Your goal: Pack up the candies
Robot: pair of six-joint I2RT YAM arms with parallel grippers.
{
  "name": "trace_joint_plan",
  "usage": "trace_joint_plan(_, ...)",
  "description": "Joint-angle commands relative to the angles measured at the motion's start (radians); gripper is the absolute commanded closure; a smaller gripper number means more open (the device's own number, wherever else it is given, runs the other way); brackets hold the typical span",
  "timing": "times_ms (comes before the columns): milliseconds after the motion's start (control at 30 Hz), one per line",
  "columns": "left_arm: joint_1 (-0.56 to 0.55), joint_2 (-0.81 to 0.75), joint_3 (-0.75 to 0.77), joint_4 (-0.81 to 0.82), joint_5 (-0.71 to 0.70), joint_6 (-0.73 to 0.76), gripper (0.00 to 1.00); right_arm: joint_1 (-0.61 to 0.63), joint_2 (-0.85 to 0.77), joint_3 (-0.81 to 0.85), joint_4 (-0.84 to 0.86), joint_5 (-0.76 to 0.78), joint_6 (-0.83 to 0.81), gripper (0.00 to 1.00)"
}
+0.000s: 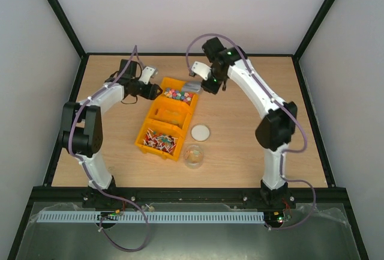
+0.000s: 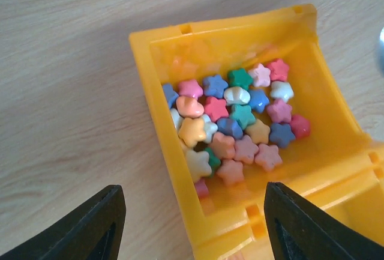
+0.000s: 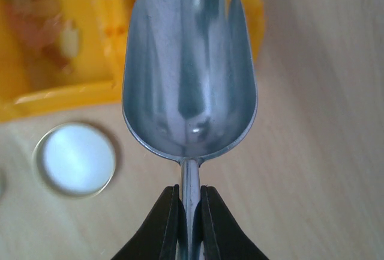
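The candies (image 2: 234, 125), small star-shaped sweets in mixed colours, fill the far compartment (image 1: 179, 95) of a yellow tray (image 2: 156, 56). My left gripper (image 2: 192, 199) is open, its black fingers (image 2: 90, 227) standing either side of that compartment's near-left corner without touching it. In the top view it sits at the tray's far-left side (image 1: 153, 89). My right gripper (image 3: 191, 197) is shut on the thin handle of a metal scoop (image 3: 189, 68). The scoop's bowl is empty and its tip reaches over the tray's edge (image 1: 192, 86).
A round white jar lid (image 1: 200, 131) lies flat on the wooden table right of the tray, also seen in the right wrist view (image 3: 77, 159). A small clear jar (image 1: 193, 155) stands nearer the front. The tray's near compartment holds red-and-white stick pieces (image 1: 159, 142).
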Motion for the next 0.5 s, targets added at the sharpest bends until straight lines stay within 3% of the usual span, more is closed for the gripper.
trace_joint_plan(0, -0.010, 0.057, 0.060, 0.019, -0.009, -0.006, 0.35, 0.001, 0.171, 0.217, -0.105, 0.088, 0.060, 0.99)
trace_joint_plan(200, -0.026, 0.100, 0.070, 0.045, -0.016, -0.019, 0.37, 0.003, 0.270, 0.276, -0.110, 0.161, -0.006, 0.99)
trace_joint_plan(467, -0.039, 0.132, 0.078, 0.056, -0.012, -0.025, 0.47, 0.031, 0.330, 0.289, -0.092, 0.212, -0.060, 0.99)
